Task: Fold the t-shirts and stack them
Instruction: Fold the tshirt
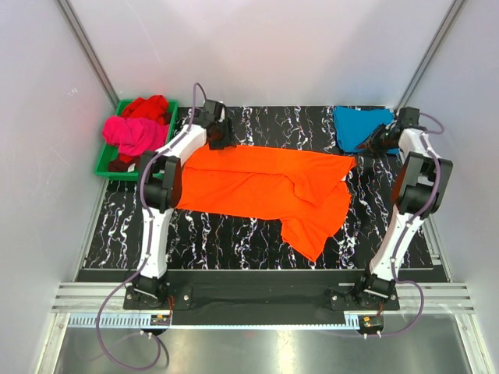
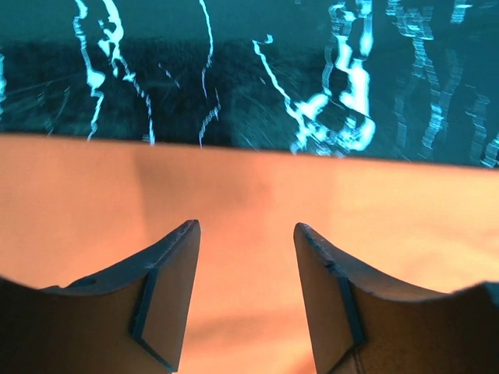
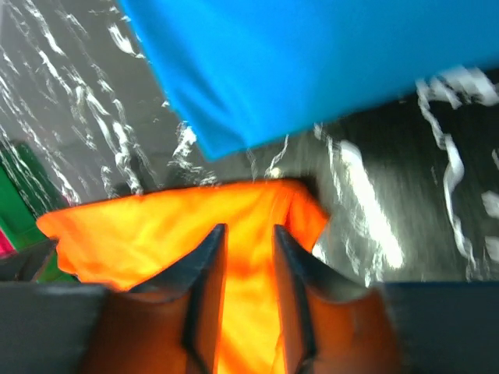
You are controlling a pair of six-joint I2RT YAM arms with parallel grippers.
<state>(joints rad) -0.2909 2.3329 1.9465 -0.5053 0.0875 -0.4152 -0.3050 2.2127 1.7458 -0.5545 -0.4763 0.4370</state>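
Here's the orange t-shirt, spread wide across the middle of the tabletop, one sleeve flopping down towards the near edge. That tabletop is black, shot through with white marble veins, and the wrist views show the same pattern.

Up at the shirt's far left edge, the left fingers hang over the orange cloth, spread well apart with nothing caught between them, just flat fabric underneath.

Over on the right, the right fingers stand parted by a narrow gap, and the orange corner lies on the tabletop beyond them, gripped by neither finger. The view is blurred. Just past that corner is the teal-blue t-shirt, folded flat at the far right corner of the tabletop, apart from the orange one.

Far left, the green tray sits on the marble, holding the magenta-pink t-shirt bunched up in front and the red t-shirt crumpled behind it.

Around it all are plain white walls, slanting metal frame posts in the corners, and an aluminium rail along the near edge where both arms are bolted down.
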